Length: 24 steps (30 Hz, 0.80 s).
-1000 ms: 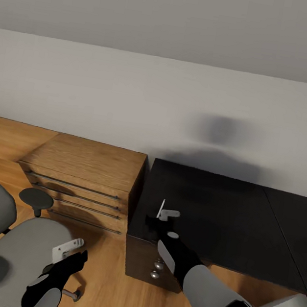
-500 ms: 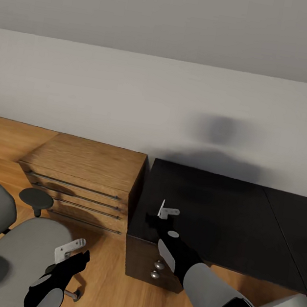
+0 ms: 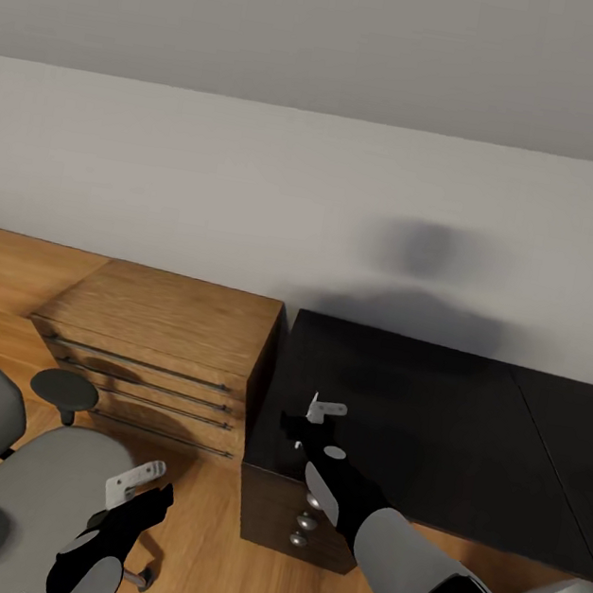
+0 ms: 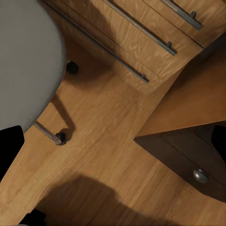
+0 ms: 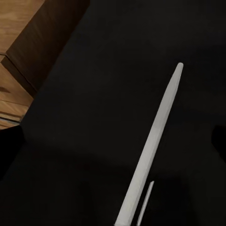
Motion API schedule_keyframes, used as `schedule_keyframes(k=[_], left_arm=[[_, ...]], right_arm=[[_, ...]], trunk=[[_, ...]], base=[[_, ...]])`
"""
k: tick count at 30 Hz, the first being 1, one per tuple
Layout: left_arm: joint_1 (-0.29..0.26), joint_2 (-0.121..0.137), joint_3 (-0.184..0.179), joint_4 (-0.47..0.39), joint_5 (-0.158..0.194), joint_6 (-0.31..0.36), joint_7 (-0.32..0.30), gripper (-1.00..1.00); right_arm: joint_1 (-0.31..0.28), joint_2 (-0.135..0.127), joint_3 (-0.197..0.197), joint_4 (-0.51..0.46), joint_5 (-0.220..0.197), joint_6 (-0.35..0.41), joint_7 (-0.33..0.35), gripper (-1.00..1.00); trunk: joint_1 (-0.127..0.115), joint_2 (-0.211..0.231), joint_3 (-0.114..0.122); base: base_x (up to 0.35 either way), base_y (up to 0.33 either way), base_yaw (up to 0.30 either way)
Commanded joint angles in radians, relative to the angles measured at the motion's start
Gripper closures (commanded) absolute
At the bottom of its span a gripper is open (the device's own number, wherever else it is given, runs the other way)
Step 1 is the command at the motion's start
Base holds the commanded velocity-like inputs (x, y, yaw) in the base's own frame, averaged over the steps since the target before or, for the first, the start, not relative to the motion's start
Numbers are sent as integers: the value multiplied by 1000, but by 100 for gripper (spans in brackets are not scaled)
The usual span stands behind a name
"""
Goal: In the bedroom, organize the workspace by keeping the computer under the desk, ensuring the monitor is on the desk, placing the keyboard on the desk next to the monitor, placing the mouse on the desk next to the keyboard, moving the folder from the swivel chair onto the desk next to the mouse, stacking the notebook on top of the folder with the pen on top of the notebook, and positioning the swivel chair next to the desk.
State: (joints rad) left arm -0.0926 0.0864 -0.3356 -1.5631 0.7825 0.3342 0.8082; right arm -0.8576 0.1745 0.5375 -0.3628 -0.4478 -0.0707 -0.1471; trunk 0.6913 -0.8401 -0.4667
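Note:
My right gripper (image 3: pixel 322 408) hovers over the near left corner of the glossy black desk (image 3: pixel 430 423), open above the pen (image 3: pixel 313 403), a thin pale stick. In the right wrist view the pen (image 5: pixel 153 141) lies between the open fingers on the desk top (image 5: pixel 84 108), with a faint reflection beside it. The grey swivel chair (image 3: pixel 29 474) stands at lower left. My left gripper (image 3: pixel 135 480) is open and empty by the seat's right edge, above the floor. The chair seat (image 4: pixel 23 61) and a castor (image 4: pixel 60 138) show in the left wrist view.
A light-wood drawer cabinet (image 3: pixel 166 333) with long bar handles stands against the wall left of the desk. The desk's dark drawer unit with silver knobs (image 3: pixel 304 523) sits under its corner. A strip of wood floor (image 4: pixel 103 136) separates chair, cabinet and drawer unit.
The whole view has shifted slightly, so chair and cabinet sit a little further left in the picture. The right gripper has stayed at about the same spot in the picture. The left gripper barely moved.

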Motion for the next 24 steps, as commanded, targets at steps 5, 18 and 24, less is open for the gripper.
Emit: schedule_keyframes(k=[5,18,24], left_arm=[[-1,1,-2,-5,4,4,7,-100],[-1,1,-2,-15,4,3,8,-100],[-1,1,-2,-15,4,3,8,-100]], right_arm=[[-1,0,9,9,-11,0,-10,-100],[-1,0,13,22,-9,11,-134,-100],[-1,0,14,22,-9,11,-139,-100]], trunk=[[0,-1,-1],[0,-1,-1],[23,-43,-20]], base=[[5,0,0],[0,0,0],[0,0,0]])
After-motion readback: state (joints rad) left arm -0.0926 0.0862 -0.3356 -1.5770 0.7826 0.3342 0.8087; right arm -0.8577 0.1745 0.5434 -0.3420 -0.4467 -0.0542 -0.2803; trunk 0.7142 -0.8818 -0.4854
